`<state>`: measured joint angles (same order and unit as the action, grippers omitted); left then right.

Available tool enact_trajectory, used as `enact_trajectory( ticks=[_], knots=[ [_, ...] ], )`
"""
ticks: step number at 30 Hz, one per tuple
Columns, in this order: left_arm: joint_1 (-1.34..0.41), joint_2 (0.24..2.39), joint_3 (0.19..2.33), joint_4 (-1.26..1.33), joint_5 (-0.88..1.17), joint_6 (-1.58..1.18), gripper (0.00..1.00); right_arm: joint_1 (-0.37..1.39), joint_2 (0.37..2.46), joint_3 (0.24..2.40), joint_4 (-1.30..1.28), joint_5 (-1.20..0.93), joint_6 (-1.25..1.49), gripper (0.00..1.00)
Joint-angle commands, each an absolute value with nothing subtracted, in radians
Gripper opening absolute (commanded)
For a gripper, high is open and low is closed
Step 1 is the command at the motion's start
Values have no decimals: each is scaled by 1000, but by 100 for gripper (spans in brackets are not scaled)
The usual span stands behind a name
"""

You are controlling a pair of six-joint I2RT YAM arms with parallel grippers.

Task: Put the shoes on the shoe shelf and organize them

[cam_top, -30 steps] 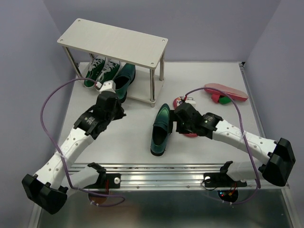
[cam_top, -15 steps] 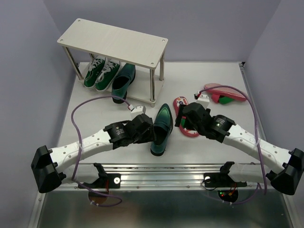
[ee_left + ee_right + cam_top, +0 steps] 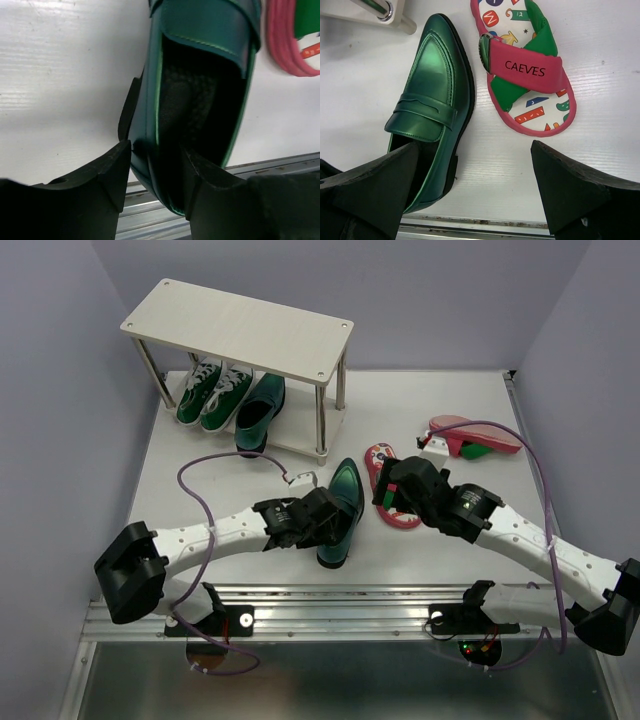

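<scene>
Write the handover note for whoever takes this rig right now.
Left gripper: open, straddling the heel-side wall of the loose loafer, one finger inside the shoe; no firm grip seen.
Right gripper: open wide, empty, above the near flip-flop.
Done: both sneakers and one loafer sit on the lower tier of the shelf.
Left: the loose loafer on the table, the near flip-flop beside it, and the second flip-flop, tipped over at the far right. All three go on the shelf.
</scene>
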<state>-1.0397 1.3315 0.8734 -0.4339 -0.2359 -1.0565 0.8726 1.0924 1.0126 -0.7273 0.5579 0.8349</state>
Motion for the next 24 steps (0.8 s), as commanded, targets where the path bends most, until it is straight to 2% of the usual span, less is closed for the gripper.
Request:
enact_trajectory(
  ticks=[1, 2, 5, 6, 12, 24],
  knots=[
    [-1046, 1332, 859, -433, -247, -1075, 45, 881, 1063, 1031, -733, 606, 845, 100],
    [-1046, 1327, 861, -433, -245, -1072, 42, 881, 1060, 1031, -732, 606, 844, 100],
    [-1045, 1299, 867, -469, -256, -1065, 13, 881, 1060, 1031, -733, 606, 845, 100],
    [-1045, 1292, 880, -492, -276, -1062, 0, 881, 1060, 1031, -733, 606, 845, 100],
    [-1039, 1186, 968, -747, -426, -1062, 0, 881, 1052, 1037, -733, 609, 839, 100],
    [-977, 1065, 1077, -1040, -513, -1113, 0, 881, 1074, 1040, -707, 588, 822, 100]
  ],
)
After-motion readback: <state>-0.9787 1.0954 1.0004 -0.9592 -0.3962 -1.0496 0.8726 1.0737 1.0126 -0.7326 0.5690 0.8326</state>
